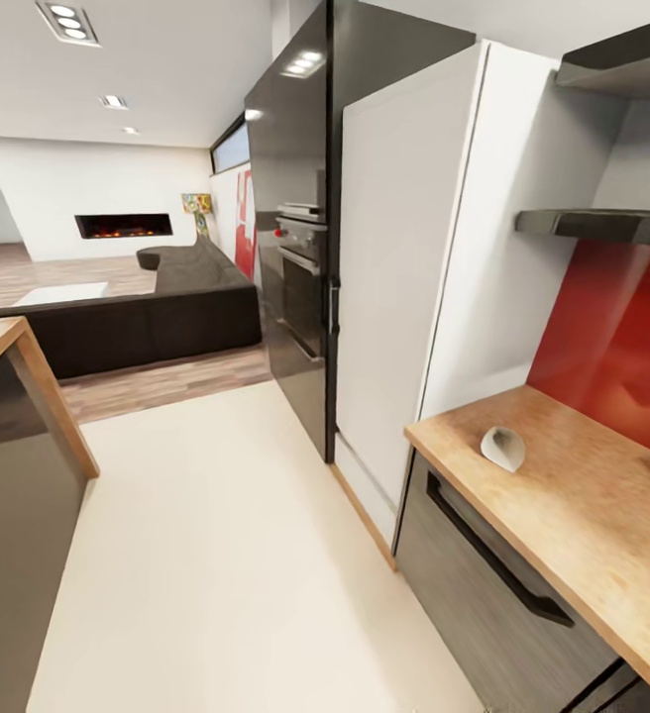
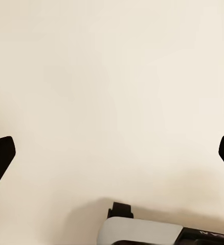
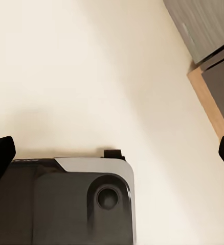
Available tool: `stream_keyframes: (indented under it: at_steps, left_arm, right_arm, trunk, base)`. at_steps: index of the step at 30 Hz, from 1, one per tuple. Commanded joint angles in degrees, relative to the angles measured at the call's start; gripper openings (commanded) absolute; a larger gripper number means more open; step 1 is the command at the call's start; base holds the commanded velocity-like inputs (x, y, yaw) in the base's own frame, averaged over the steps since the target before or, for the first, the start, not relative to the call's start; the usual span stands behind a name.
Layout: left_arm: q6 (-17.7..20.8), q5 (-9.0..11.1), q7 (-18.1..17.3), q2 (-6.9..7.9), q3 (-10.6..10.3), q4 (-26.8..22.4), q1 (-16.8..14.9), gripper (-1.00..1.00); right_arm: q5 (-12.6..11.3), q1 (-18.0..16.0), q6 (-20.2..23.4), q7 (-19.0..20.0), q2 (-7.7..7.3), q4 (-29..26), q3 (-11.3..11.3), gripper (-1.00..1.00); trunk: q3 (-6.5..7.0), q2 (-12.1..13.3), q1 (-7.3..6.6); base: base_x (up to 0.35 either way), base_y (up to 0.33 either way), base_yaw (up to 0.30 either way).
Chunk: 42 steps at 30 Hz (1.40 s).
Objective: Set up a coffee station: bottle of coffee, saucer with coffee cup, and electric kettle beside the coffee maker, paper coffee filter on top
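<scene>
Both hands (image 2: 112,153) (image 3: 112,153) hang spread wide over cream floor (image 1: 226,555), well apart from paper coffee filter (image 1: 503,448).

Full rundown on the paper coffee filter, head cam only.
The paper coffee filter is a small white cone of thin paper, slightly shaded inside its fold. It lies on its side on the wood-topped counter, near the counter's end beside the tall white cabinet, in front of the red backsplash. It rests on the counter alone; nothing else touches it.

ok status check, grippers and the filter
Left gripper open, empty. Right gripper open, empty. Paper coffee filter alone on the wood countertop. Nothing in the way.
</scene>
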Motion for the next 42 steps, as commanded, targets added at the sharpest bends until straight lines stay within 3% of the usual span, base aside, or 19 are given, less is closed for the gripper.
stream_keyframes:
  at_steps: [1,26,29,33,42]
  left_arm:
    - [-0.20,-0.04,-0.01,-0.01,0.10,0.05,-0.04,1.00]
    - [-0.17,-0.26,-0.09,-0.13,-0.47,0.12,-0.04,1.00]
    - [-0.15,-0.24,-0.09,0.00,-0.42,0.13,-0.04,1.00]
    - [-0.13,-0.21,-0.04,0.06,-0.35,0.12,-0.04,1.00]
    - [-0.19,0.10,-0.09,0.72,0.19,0.02,-0.05,1.00]
  right_arm:
    - [0.04,-0.03,-0.15,0.03,0.02,0.00,-0.14,1.00]
    - [0.28,-0.03,0.00,-0.21,-0.13,0.35,-0.07,1.00]
    - [0.30,-0.03,0.26,-0.31,-0.76,3.19,-0.07,1.00]
    - [0.04,-0.03,0.21,-0.46,-1.30,12.06,-0.36,1.00]
    - [-0.24,-0.03,0.21,-0.15,-0.76,14.45,-0.25,1.00]
  trunk:
    - [-0.19,-0.12,0.03]
    - [-1.98,-0.12,0.03]
    - [-2.19,-0.12,0.03]
    - [-2.41,-0.12,0.03]
    - [-2.58,-0.12,0.03]
  base:
    - [0.000,0.112,-0.187]
    - [-0.012,0.044,-0.194]
    - [0.000,0.000,-0.197]
    - [0.000,0.000,-0.200]
    - [0.000,0.000,-0.239]
